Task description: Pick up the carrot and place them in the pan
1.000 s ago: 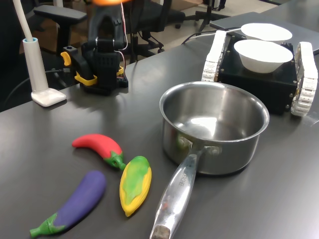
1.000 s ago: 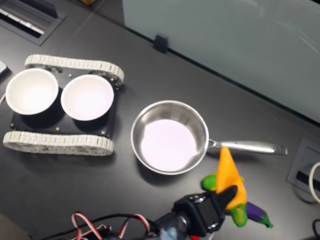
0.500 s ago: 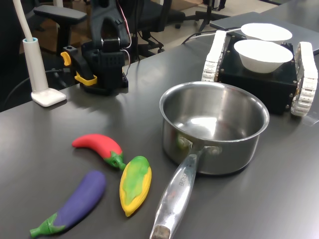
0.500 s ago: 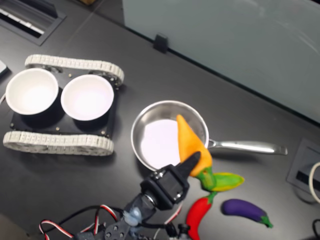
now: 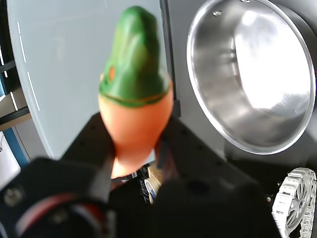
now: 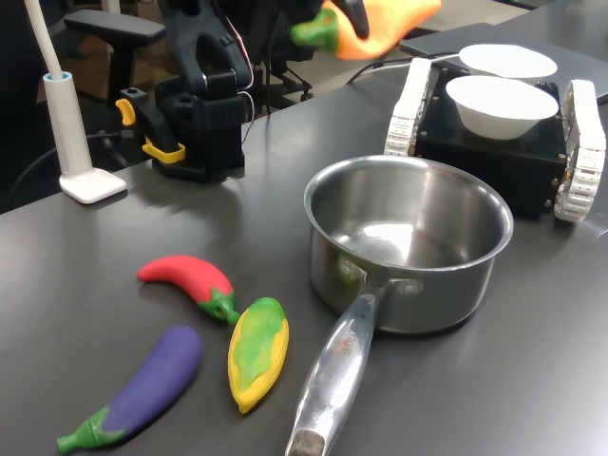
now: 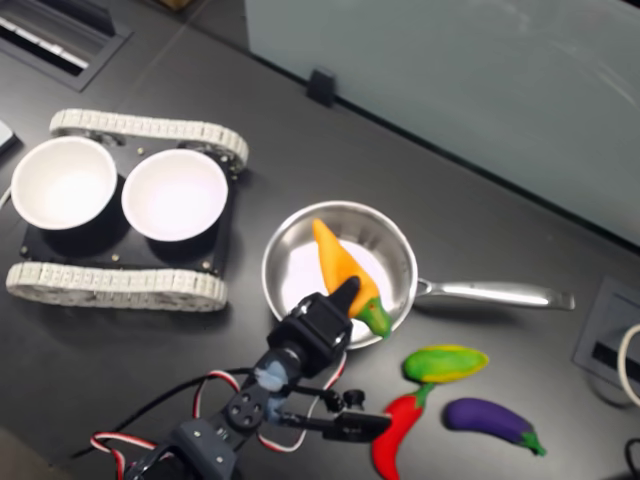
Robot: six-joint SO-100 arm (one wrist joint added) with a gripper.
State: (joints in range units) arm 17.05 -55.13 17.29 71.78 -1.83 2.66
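- Gripper (image 7: 352, 292) clenched on carrot (image 7: 345, 273), holding it in the air over the pan (image 7: 392, 243) in second exterior view; pan empty.
- In first exterior view carrot (image 6: 370, 28) sits high above the pan (image 6: 475, 266), lying roughly level, green end toward the arm base.
- Carrot: tapered orange body, green leafy stub, smooth plastic. Wrist view: stub end (image 5: 136, 54) sticks out past the jaws; grip point blurred, prob. mid-body.
- Risks: drop from this height could bounce carrot off pan rim or out onto table; letting go before it's centred over the pan would miss. Smooth taper may slip in jaws.
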